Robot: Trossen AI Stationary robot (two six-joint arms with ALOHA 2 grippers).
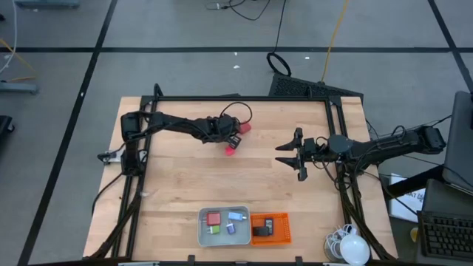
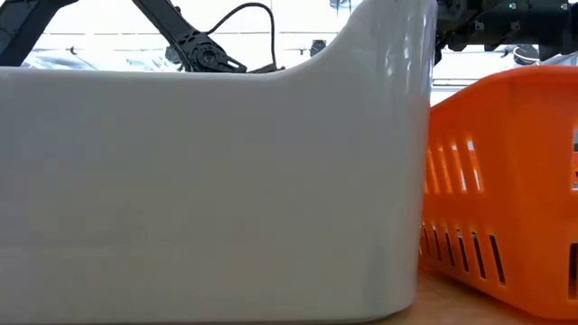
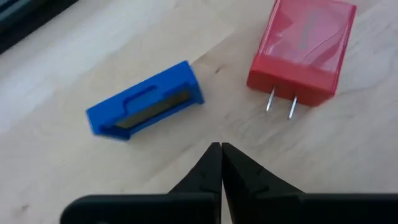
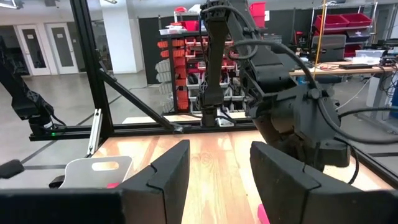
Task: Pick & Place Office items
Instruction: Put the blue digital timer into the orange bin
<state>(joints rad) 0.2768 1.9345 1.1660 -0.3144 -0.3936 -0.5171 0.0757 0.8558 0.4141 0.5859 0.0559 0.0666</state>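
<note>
The left gripper [image 1: 235, 140] is seen in the upper middle of the high view, over the table [image 1: 177, 185], its jaws clenched together with nothing between them. In the left wrist view the closed fingertips [image 3: 214, 158] are shown just short of a blue block [image 3: 146, 102] and a red plug-in charger [image 3: 303, 46], both lying flat on the wood, apart from each other and untouched. From above, red and pink items [image 1: 233, 148] are glimpsed just beside that gripper. The right gripper [image 1: 295, 155] is held at centre right of the high view, well apart from the left one, its jaws parted and nothing grasped; the gap is confirmed between the two dark fingers [image 4: 165, 171] in the right wrist view. At the bottom centre of the high view, a grey tray [image 1: 203, 229] is seen holding red, green, blue and white-blue pieces, and touching its right side an orange mesh basket [image 1: 284, 229] holds a black flat item [image 1: 261, 230]. The low view is filled by the tray wall and the basket
</note>
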